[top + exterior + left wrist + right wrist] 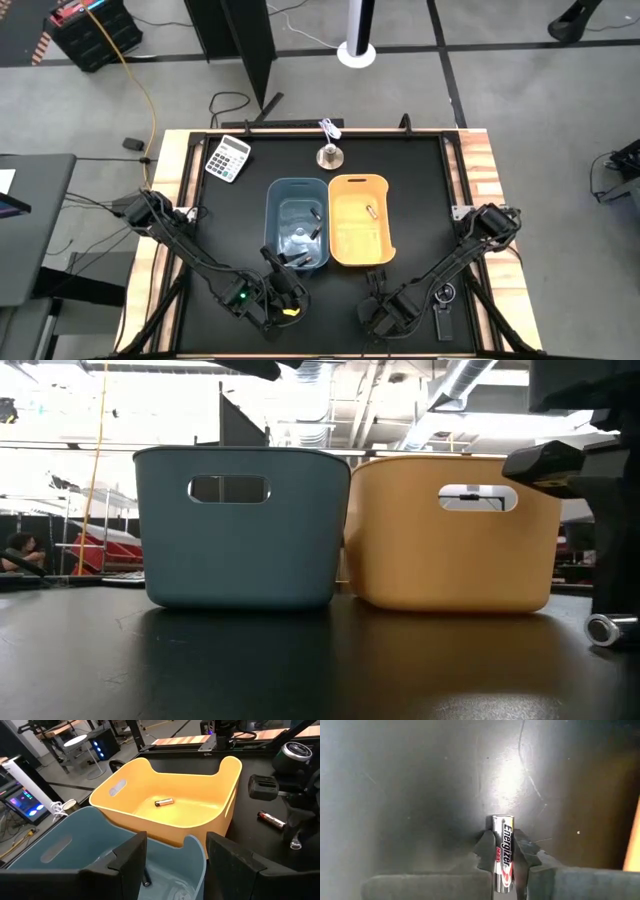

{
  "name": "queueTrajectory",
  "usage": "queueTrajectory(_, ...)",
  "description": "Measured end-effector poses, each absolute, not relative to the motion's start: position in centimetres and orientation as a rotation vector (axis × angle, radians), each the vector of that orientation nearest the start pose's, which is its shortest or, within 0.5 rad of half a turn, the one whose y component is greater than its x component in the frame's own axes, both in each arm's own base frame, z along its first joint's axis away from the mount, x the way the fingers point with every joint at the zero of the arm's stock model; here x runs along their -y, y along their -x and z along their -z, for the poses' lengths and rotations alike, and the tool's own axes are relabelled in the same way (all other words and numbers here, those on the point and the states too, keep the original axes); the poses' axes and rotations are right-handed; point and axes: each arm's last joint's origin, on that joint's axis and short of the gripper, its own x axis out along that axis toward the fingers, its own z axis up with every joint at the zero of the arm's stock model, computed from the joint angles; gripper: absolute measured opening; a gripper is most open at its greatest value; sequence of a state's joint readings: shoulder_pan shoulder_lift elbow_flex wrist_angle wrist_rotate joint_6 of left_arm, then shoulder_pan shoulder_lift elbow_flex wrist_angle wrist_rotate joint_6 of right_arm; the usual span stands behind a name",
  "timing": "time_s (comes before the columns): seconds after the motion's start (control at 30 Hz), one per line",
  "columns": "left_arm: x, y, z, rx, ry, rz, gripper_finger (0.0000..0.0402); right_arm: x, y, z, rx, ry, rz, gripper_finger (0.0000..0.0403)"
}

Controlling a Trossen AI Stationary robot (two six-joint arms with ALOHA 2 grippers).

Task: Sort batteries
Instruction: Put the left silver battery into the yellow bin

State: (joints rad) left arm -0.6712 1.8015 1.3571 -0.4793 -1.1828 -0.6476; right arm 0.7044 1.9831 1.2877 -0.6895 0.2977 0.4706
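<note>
The right pincer (504,851) is down low on the black surface (420,200), near its front edge and just in front of the orange bin (359,220), and its two dark fingers are clenched on a silver battery (503,857) with black and red lettering, pinching it at both sides while it lies against the surface. The left wrist view shows the same arm farther off, and a second battery (271,819), dark with red, lies loose on the surface just beside it, in front of the orange bin. One more light-coloured battery (164,802) rests alone on the floor of the orange bin, toward its far right part. The blue bin (297,224) stands touching the orange one on its left, and a few dark batteries (312,232) lie in it. The left pincer (175,865) hangs over the near rim of the blue bin with its fingers spread apart and nothing between them. At the far side of the surface a calculator (228,158) lies near the left corner, and a small round metal object (330,155) with a white cord sits beyond the bins.
</note>
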Motion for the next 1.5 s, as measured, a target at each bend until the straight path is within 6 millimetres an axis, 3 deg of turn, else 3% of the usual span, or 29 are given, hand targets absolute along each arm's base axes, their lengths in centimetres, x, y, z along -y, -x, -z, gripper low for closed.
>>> queueTrajectory(0.43,21.2,-31.0,-24.7,-0.370,-0.124,-0.614,0.0199,-23.5,-29.0,-14.9,-1.182,0.286,-0.085,0.0038)
queueTrajectory(0.6,21.2,-31.0,-24.7,-0.369,-0.123,-0.613,0.0199,-23.5,-29.1,-17.0,-1.081,0.289,-0.118,0.0038)
queueTrajectory(0.8,21.2,-31.0,-24.7,-0.368,-0.122,-0.613,0.0199,-22.7,-28.4,-21.2,-0.945,0.328,-0.097,0.0038)
queueTrajectory(1.0,21.3,-31.0,-24.7,-0.367,-0.121,-0.611,0.0199,-20.5,-26.5,-26.5,-0.816,0.357,-0.027,0.0038)
queueTrajectory(1.17,21.3,-31.0,-24.7,-0.366,-0.120,-0.610,0.0199,-17.1,-24.6,-30.0,-0.791,0.369,0.071,0.0038)
queueTrajectory(1.37,21.3,-31.0,-24.7,-0.366,-0.119,-0.610,0.0199,-13.4,-25.2,-30.4,-0.877,0.345,0.149,0.0047)
queueTrajectory(1.5,21.3,-31.0,-24.7,-0.365,-0.118,-0.610,0.0199,-11.8,-26.6,-29.1,-0.973,0.344,0.181,0.0091)
